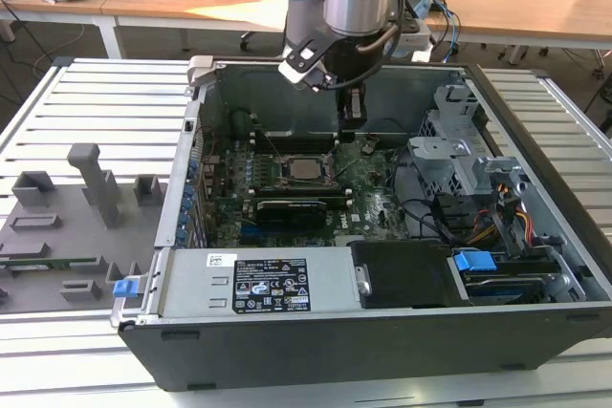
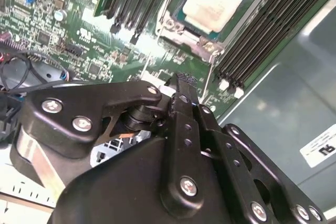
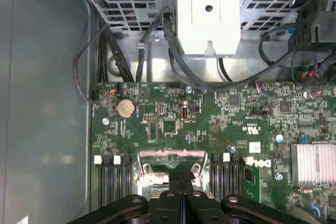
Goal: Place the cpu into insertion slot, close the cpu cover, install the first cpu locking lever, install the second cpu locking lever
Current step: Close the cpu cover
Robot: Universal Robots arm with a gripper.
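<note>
Well, starting at the exterior view's left, I see a grey fixture tray [image 1: 67,212] lying on the slatted bench [image 1: 105,102], just beside the open computer case [image 1: 191,140]. Inside the case, the labelled power supply [image 1: 268,284] runs along the near wall, with the green board [image 1: 373,203] behind it. The cpu [image 1: 306,169] sits silver face up in the insertion slot [image 1: 283,175] near the board's middle, and in the second wrist view the cpu [image 2: 214,2] is framed by the silver cpu cover [image 2: 185,31]; I cannot tell whether that cover is pressed fully flat. My tool [image 1: 353,121] hangs above the board, just to the exterior view's right of the slot and apart from the chip. Both wrist views show the tool [image 3: 181,174] [image 2: 182,81] with its fingers together and nothing between them. A thin wire lever [image 2: 208,80] runs beside the tool's tip in the second wrist view. Further right are the metal drive cage [image 1: 459,155], a bundle of cables [image 1: 507,222] and a blue clip [image 1: 475,262]
</note>
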